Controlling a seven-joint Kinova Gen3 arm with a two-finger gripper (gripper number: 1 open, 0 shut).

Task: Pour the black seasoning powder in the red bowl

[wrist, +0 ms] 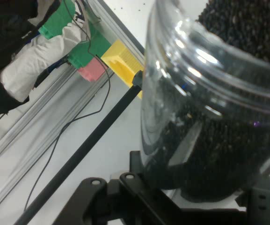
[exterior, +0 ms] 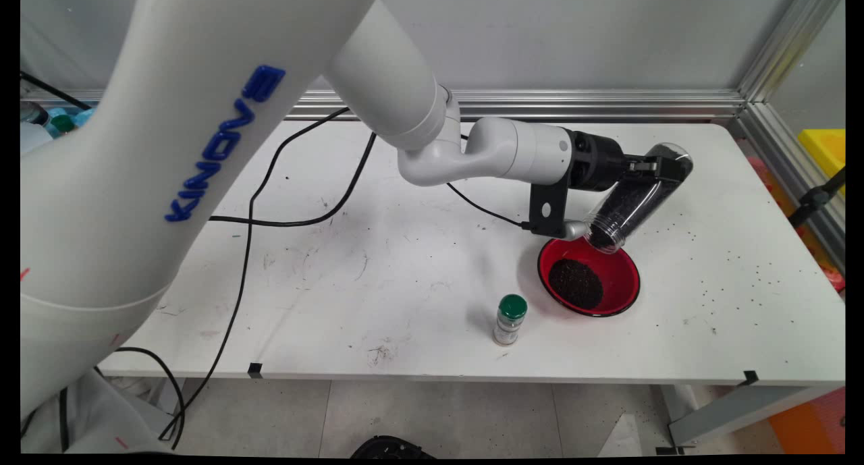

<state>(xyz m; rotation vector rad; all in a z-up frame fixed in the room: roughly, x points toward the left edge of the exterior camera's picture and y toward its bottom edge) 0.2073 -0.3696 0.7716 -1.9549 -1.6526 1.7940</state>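
My gripper (exterior: 651, 171) is shut on a clear plastic jar (exterior: 638, 198) filled with small black grains. The jar is tilted with its open mouth pointing down over the far rim of a red bowl (exterior: 624, 276). A round heap of the same black grains (exterior: 575, 283) lies in that bowl. In the hand view the clear plastic jar (wrist: 209, 103) fills the right side, and one black finger (wrist: 184, 147) shows dimly through its wall.
A small spice bottle with a green cap (exterior: 510, 319) stands just left of the bowl, near the table's front edge. Black cables (exterior: 297, 219) trail across the table's left half. Loose grains are scattered over the table's right part (exterior: 736, 276). An aluminium rail (exterior: 580, 104) runs along the back.
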